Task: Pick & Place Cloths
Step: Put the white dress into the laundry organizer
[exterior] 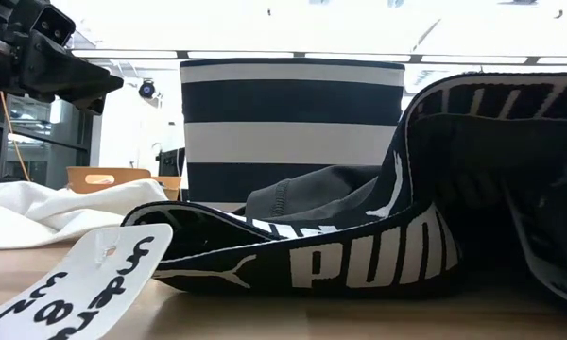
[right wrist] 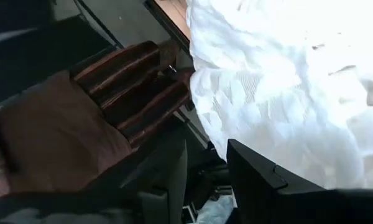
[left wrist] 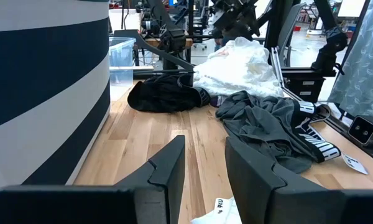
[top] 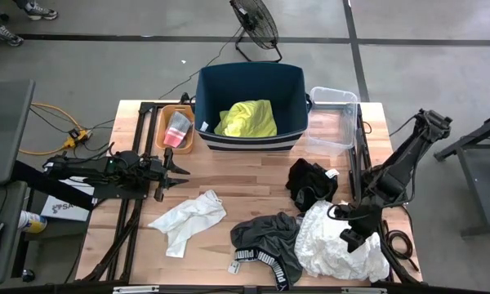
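Note:
The navy bin [top: 251, 106] at the far middle holds a yellow shirt [top: 247, 120]. A small white cloth [top: 188, 219] lies flat at the near left. Dark grey shorts [top: 265, 241] with a lettered waistband [exterior: 359, 255] lie crumpled at the near middle, and a black cloth [top: 310, 181] lies beyond them. A large white cloth [top: 335, 245] is heaped at the near right. My right gripper [top: 351, 237] slants down over that heap's right side, open, with nothing between its fingers [right wrist: 206, 171]. My left gripper [top: 182, 173] waits level at the left, open [left wrist: 205, 165].
An orange tray [top: 176, 126] with grey-pink socks stands left of the bin, and a clear box [top: 333, 114] stands right of it. Bare wood [top: 245, 175] lies between the bin and the cloths. The table's right edge runs close beside my right gripper.

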